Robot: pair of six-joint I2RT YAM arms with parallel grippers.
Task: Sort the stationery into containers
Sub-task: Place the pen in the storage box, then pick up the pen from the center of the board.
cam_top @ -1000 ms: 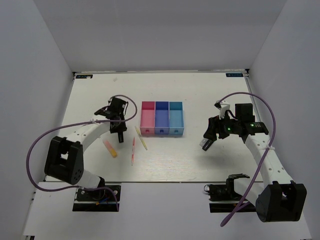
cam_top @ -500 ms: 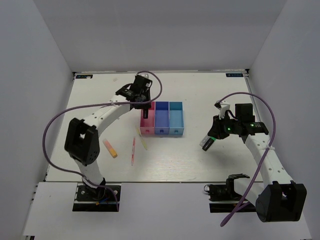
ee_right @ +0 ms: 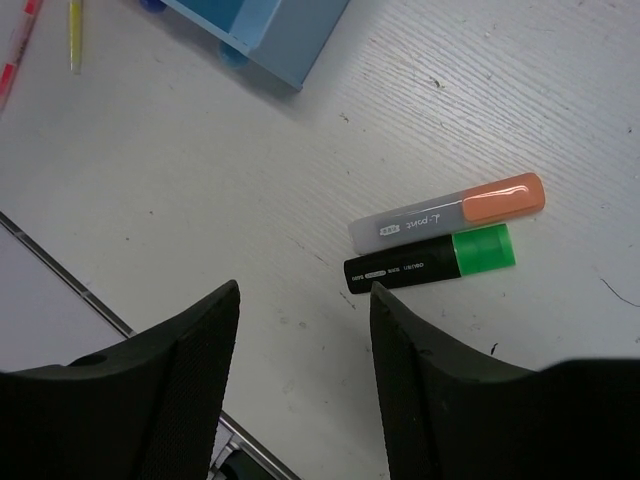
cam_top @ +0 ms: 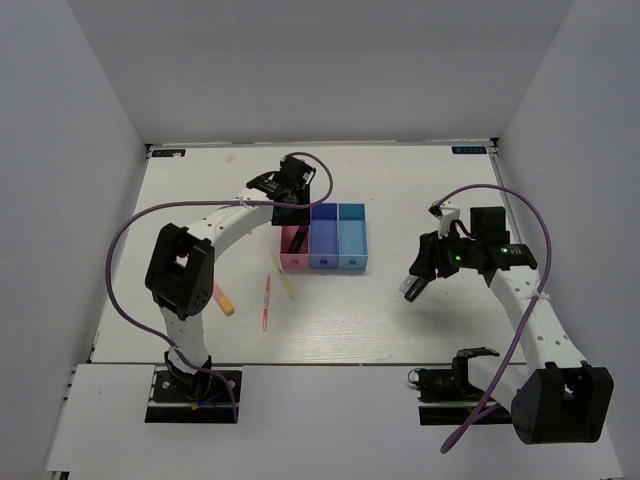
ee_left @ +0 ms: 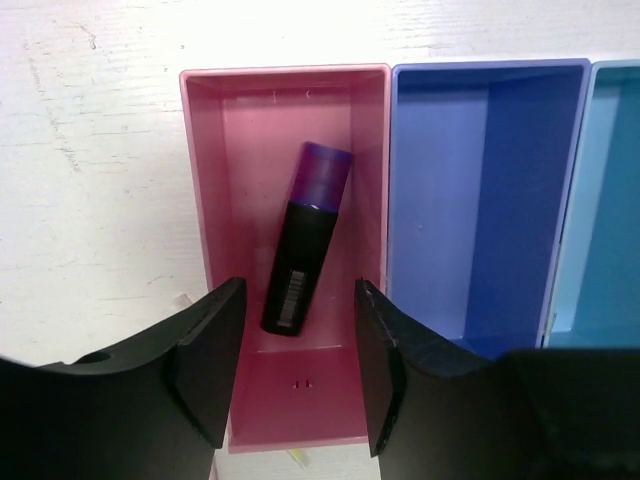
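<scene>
The dark purple marker (ee_left: 305, 240) lies aslant inside the pink bin (ee_left: 215, 200), apart from my fingers. My left gripper (ee_left: 295, 365) hovers open over the far end of that bin; from above it (cam_top: 296, 212) sits over the pink container (cam_top: 286, 252). The blue bin (cam_top: 323, 245) and teal bin (cam_top: 352, 245) hold nothing I can see. My right gripper (ee_right: 305, 370) is open above the table, with the green-capped black marker (ee_right: 430, 265) and an orange-capped grey marker (ee_right: 445, 215) lying side by side beyond it. From above, that gripper (cam_top: 415, 280) is right of the bins.
On the table left of the bins lie a short orange marker (cam_top: 222, 298), a thin red-pink pen (cam_top: 266, 300) and a pale-yellow pen (cam_top: 283, 277). The left arm arches over that area. The table's front edge (ee_right: 60, 270) runs close to my right gripper.
My left gripper carried the purple marker from the table to above the pink bin, then opened; the marker now lies in the bin. The right gripper stayed in place and stands open.
</scene>
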